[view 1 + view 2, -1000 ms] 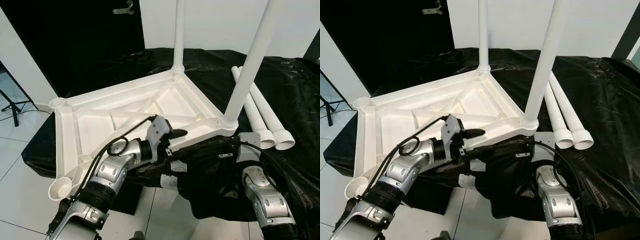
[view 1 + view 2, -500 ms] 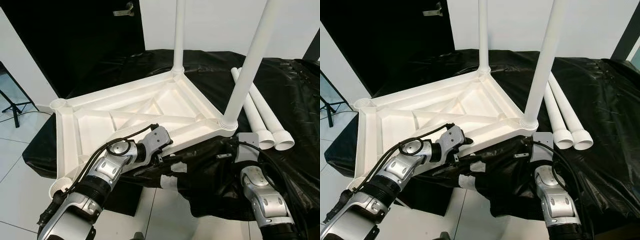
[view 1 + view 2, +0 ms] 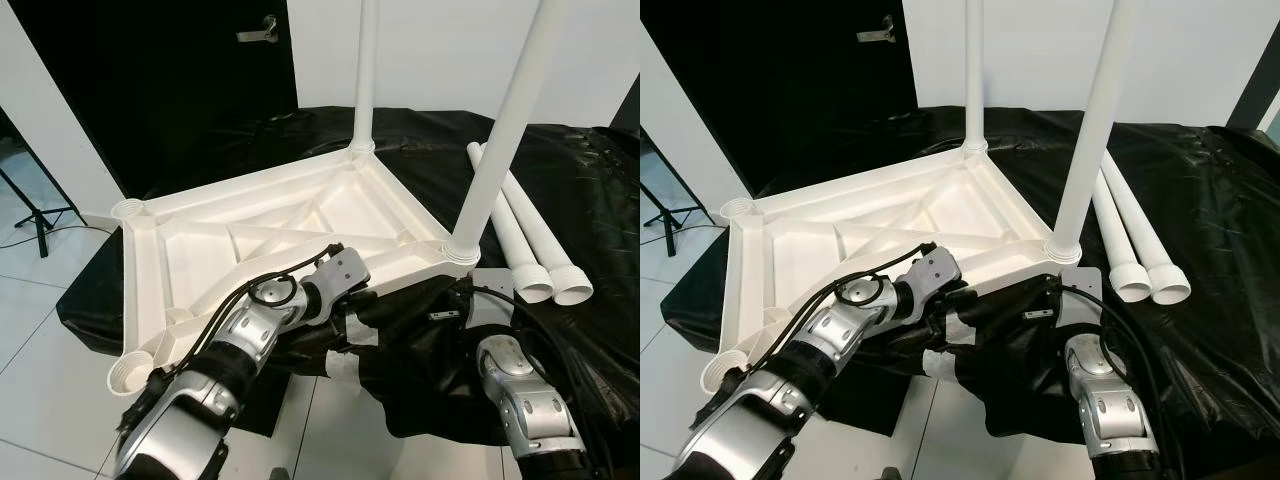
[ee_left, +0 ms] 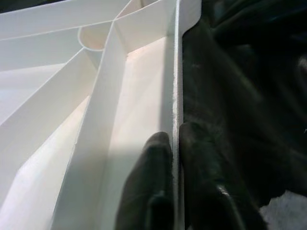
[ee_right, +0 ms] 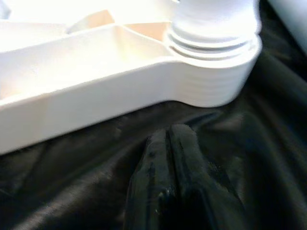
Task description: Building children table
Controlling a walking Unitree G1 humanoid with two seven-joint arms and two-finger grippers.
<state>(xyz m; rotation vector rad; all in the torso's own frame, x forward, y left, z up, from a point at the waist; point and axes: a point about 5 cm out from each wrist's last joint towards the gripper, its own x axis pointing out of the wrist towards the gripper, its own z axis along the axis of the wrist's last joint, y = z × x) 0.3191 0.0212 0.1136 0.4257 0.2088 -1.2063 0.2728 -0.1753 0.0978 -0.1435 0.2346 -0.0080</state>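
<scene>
The white table top (image 3: 250, 225) lies upside down on a black cloth. Two white legs stand upright in its sockets, one at the far corner (image 3: 362, 80) and one at the near right corner (image 3: 500, 130). Two loose legs (image 3: 520, 240) lie to the right. My left gripper (image 4: 175, 139) is at the near rim (image 3: 390, 265), shut on it with one finger inside the wall and one outside. My right gripper (image 5: 169, 136) is shut with nothing in it, resting on the cloth just below the near right corner socket (image 5: 216, 57).
Empty sockets sit at the far left corner (image 3: 127, 210) and near left corner (image 3: 127, 378). The black cloth (image 3: 430, 370) hangs in folds over the front edge. A black door (image 3: 200, 70) stands behind, and a tripod leg (image 3: 40, 215) on the white tile floor at left.
My left gripper came down from above the table top, turned, and closed on the near rim. The right arm has hardly moved. The camera shifted slightly.
</scene>
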